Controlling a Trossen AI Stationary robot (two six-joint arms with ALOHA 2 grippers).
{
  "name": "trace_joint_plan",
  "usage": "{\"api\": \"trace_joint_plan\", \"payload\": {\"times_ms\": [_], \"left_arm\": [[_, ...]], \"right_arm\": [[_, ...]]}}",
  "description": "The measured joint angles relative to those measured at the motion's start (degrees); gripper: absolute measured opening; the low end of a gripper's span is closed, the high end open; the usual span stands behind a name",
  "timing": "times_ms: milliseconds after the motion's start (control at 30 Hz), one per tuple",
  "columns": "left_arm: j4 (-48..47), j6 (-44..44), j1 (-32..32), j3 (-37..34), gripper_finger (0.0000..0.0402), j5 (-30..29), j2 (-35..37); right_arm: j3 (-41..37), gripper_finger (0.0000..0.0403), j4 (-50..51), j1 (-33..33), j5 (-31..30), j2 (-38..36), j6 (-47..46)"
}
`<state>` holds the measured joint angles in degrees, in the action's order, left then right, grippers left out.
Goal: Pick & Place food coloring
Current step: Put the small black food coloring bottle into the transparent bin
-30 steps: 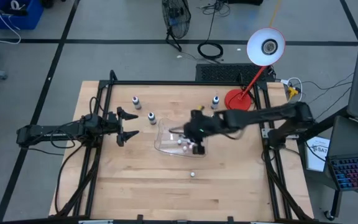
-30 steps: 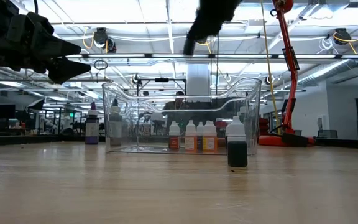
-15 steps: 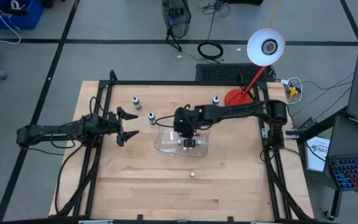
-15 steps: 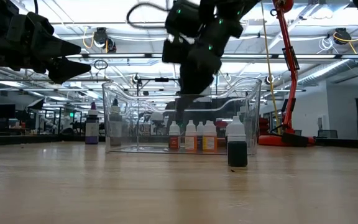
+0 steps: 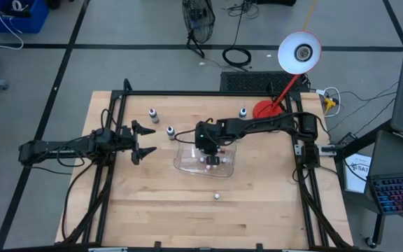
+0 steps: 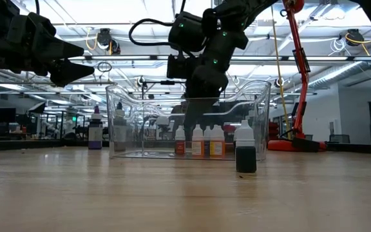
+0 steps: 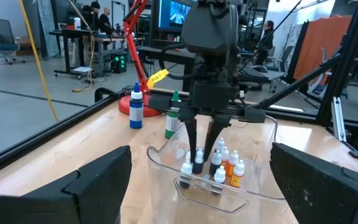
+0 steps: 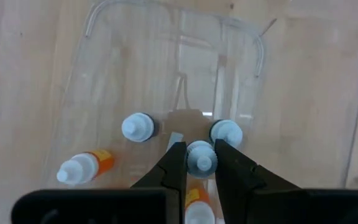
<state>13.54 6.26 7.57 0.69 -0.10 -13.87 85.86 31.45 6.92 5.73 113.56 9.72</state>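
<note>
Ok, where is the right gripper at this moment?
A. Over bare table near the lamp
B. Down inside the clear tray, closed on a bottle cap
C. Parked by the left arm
B: the right gripper is shut on a white-capped bottle inside the clear tray.

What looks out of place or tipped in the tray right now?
No small white-capped dropper bottle lies on its side in the clear rectangular plastic tray; all stand upright. The right end effector is shut on an upright white-capped bottle there. No spill is visible.
</note>
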Motion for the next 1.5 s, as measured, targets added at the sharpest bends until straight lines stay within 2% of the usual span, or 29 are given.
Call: {"api": "trace_joint_plan", "payload": {"times_ms": [167,633,867,1000,1167,1333,1500], "left_arm": [[0.00,0.00,0.00,0.00,0.0379,0.00,0.01],[0.00,0.00,0.00,0.00,0.0379,0.00,0.01],[0.00,0.00,0.00,0.00,0.0379,0.00,0.02],[0.00,0.00,0.00,0.00,0.0379,0.00,0.00],[0.00,0.00,0.00,0.00,0.0379,0.00,0.02],[0.00,0.00,0.00,0.00,0.0379,0.00,0.00],[0.00,0.00,0.00,0.00,0.0379,0.00,0.02]], "right_arm": [[-1.50,0.0046,-2.90,0.76,-2.64,-0.02,-0.38],[-1.62,0.0047,-2.09,0.92,-2.66,-0.02,-2.62],[-1.62,0.0134,-2.37,0.87,-2.66,-0.02,-4.60],[-1.62,0.0154,-2.76,0.87,-2.77,-0.02,-4.71],[-1.73,0.0152,-3.57,0.86,-2.94,-1.17,-4.80],[-1.73,0.0143,-3.82,0.03,-2.94,-6.16,-6.03],[-1.68,0.0141,-2.53,-6.12,-2.92,-11.29,-6.05]]}}
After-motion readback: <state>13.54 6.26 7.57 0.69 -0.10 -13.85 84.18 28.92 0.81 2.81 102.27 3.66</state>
